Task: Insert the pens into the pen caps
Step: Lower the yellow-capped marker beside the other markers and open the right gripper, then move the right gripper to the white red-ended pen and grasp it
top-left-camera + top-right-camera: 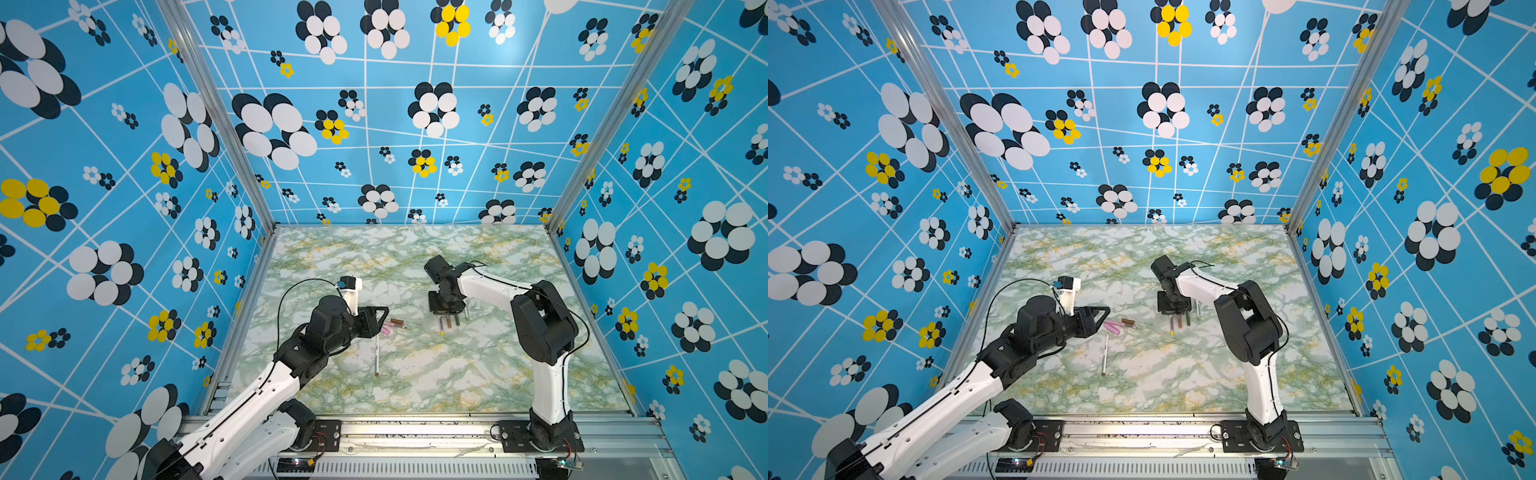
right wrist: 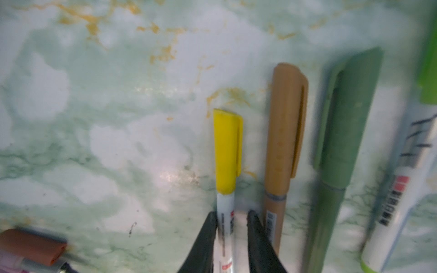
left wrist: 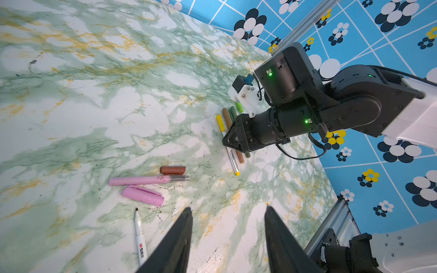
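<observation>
My right gripper (image 2: 232, 214) stands low over a row of capped pens, open a little. A white pen with a yellow cap (image 2: 227, 151) lies between its fingers, against one finger with a gap to the other. Beside it lie a tan capped pen (image 2: 283, 132), a dark green one (image 2: 343, 123) and a light green-capped one (image 2: 429, 71). My left gripper (image 3: 227, 209) is open and empty. Just beyond it lie a pink pen (image 3: 139, 180) with bare tip, a pink cap (image 3: 143, 195), a brown cap (image 3: 172, 170) and an uncapped white pen (image 3: 139, 236).
The marbled table (image 1: 478, 374) is boxed in by blue flowered walls on three sides, with a metal rail (image 1: 415, 432) along the front carrying both arm bases. The white pen (image 1: 377, 353) points away from the front edge. The right arm's elbow (image 1: 540, 320) stands over the table's right part.
</observation>
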